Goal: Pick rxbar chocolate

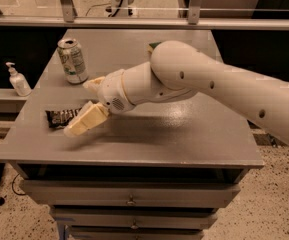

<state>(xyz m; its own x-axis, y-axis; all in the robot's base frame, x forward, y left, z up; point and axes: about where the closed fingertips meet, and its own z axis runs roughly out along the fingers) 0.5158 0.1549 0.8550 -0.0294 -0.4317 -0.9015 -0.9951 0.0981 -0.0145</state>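
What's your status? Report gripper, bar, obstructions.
Gripper open, low at the bar's right end. Rxbar chocolate flat on table, not yet gripped. Soda can stands behind, apart from both.

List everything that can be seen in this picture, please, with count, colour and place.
rxbar chocolate: one, dark with white lettering, flat near the table's left edge, its right end hidden behind the tool's lower finger.
soda can: one, green-white, upright at the back left of the table.
sponge: one, green-yellow, at the back of the table, mostly hidden behind the arm.
pump bottle: one, white, on a ledge left of the table.
table: one, grey.
drawers: grey, under the table.
arm: one, white, reaching in from the right.
tool: one, pale yellow fingers, open, at the bar's right end.
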